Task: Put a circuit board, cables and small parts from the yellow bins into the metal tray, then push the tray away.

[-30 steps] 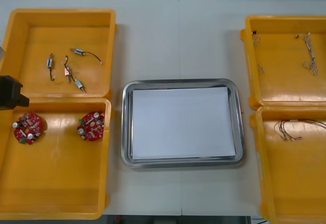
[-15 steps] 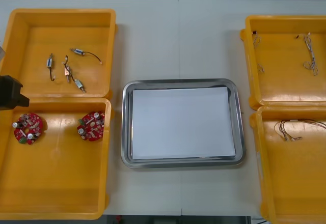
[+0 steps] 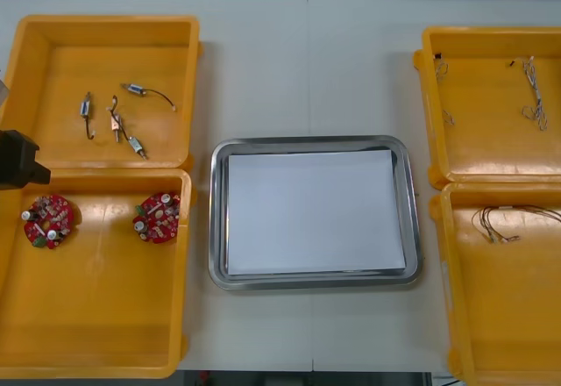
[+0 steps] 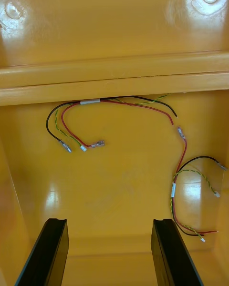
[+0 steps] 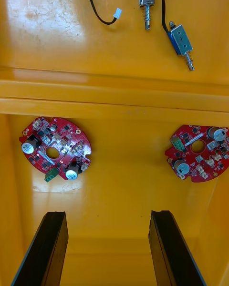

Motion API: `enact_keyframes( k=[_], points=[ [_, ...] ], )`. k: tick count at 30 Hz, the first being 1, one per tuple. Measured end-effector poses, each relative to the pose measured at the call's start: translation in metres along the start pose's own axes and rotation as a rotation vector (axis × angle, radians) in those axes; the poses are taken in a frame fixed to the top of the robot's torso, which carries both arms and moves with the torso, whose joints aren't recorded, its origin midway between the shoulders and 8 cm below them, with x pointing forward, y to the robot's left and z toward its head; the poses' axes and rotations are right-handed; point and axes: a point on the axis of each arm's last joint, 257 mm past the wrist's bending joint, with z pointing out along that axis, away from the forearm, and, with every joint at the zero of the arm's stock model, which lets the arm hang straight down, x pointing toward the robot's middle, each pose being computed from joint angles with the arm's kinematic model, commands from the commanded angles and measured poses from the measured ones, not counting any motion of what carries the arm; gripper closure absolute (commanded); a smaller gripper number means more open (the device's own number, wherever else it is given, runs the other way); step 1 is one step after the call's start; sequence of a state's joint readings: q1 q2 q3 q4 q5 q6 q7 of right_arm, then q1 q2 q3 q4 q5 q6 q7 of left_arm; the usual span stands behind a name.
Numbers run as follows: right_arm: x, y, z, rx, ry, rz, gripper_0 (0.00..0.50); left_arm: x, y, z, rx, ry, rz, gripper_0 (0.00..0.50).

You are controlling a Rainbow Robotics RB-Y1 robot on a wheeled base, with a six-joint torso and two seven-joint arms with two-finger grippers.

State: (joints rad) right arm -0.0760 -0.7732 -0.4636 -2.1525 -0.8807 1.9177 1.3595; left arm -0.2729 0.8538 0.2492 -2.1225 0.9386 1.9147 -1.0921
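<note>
Our left gripper hangs wide open and empty over the yellow bin at the near left corner of the table. Two circuit boards lie just beyond its fingers, along the bin's far wall. Our right gripper, open and empty too, hovers over cables. Nothing has moved since before.

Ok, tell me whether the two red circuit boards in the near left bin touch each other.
Apart. The front view shows bare bin floor between the left circuit board and the right circuit board.
</note>
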Motion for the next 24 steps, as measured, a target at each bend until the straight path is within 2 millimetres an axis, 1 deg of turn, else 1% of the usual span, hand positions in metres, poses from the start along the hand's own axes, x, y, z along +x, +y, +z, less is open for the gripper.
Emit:
enact_keyframes(
  k=[24],
  points=[
    [0.0000, 0.0000, 0.0000, 0.000, 0.000, 0.000, 0.000, 0.0000, 0.0000, 0.0000, 0.000, 0.000, 0.000, 0.000]
  ],
)
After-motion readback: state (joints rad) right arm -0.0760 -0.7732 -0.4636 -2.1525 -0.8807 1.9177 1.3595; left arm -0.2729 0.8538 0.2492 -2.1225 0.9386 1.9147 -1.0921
